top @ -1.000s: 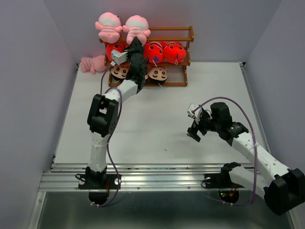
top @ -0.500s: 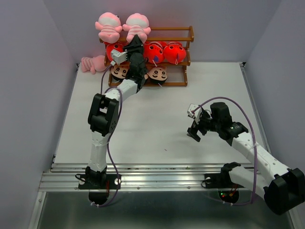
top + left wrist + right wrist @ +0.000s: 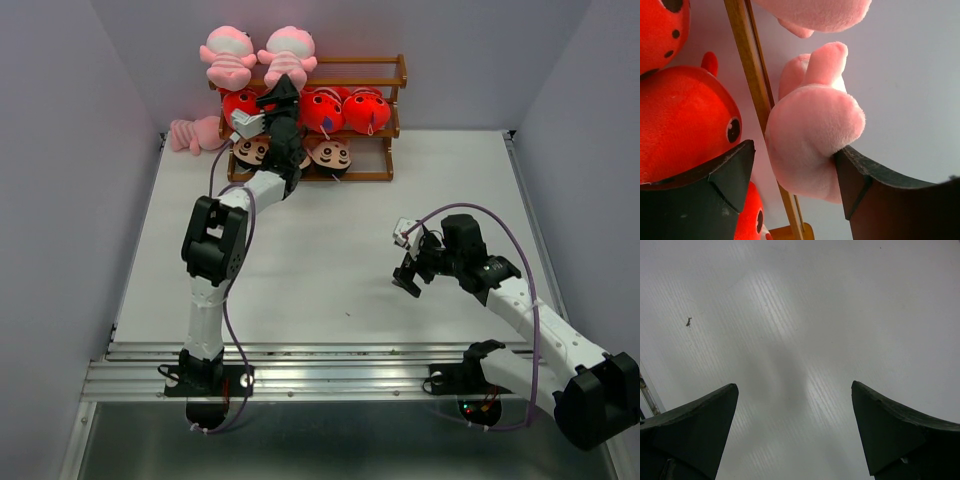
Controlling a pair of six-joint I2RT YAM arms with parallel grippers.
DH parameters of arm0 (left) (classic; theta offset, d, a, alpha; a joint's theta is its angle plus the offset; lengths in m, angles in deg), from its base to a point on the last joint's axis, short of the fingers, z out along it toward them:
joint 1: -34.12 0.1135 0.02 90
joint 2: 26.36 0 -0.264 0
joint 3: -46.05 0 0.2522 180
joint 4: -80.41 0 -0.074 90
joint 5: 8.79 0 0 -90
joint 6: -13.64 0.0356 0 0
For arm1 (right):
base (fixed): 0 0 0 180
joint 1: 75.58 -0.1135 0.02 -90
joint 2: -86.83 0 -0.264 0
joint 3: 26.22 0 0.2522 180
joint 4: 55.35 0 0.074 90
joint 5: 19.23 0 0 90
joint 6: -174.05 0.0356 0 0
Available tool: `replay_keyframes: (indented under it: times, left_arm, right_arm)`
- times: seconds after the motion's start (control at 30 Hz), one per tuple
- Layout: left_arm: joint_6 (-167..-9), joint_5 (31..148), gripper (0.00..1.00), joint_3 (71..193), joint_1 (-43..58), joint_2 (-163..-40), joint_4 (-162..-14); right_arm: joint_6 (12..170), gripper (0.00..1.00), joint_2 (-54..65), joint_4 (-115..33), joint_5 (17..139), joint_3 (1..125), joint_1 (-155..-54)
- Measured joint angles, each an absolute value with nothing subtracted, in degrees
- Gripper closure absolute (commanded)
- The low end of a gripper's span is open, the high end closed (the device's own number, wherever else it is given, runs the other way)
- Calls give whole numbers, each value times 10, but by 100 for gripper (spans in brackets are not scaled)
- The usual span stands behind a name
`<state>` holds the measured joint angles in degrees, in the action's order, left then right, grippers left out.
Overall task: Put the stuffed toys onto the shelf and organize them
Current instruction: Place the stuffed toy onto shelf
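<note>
LEFT: left gripper point(image 3: 795, 150) jaws have parted off pink frog toy point(image 3: 815, 120) | LOCATION: toy on shelf point(image 3: 385, 75) top tier, 12 o'clock | RIGHT: right gripper point(image 3: 795, 390) wide open, empty, 4 o'clock | STATUS: placement judged complete; floor frog point(image 3: 185, 133) pending at shelf's 9 o'clock

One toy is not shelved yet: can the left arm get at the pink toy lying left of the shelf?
Probably yes. The left gripper is at the shelf, close to that pink toy, and nothing on the table lies between them.
</note>
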<state>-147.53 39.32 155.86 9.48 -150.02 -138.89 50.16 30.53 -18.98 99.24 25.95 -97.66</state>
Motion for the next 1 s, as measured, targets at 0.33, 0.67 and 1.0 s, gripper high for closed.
replay_keyframes:
  times: [0.33,0.67,1.0]
  left_arm:
    - [-1477,408,13,1503,95,-1464,-1404]
    - [-1475,425,8,1471,95,-1437,-1429]
    - [-1453,478,5,1399,98,-1393,-1475]
  right_arm:
    - [499,0,301,-189,992,260,-973]
    - [497,0,299,-188,992,260,-973]
    - [497,0,297,-188,992,260,-966]
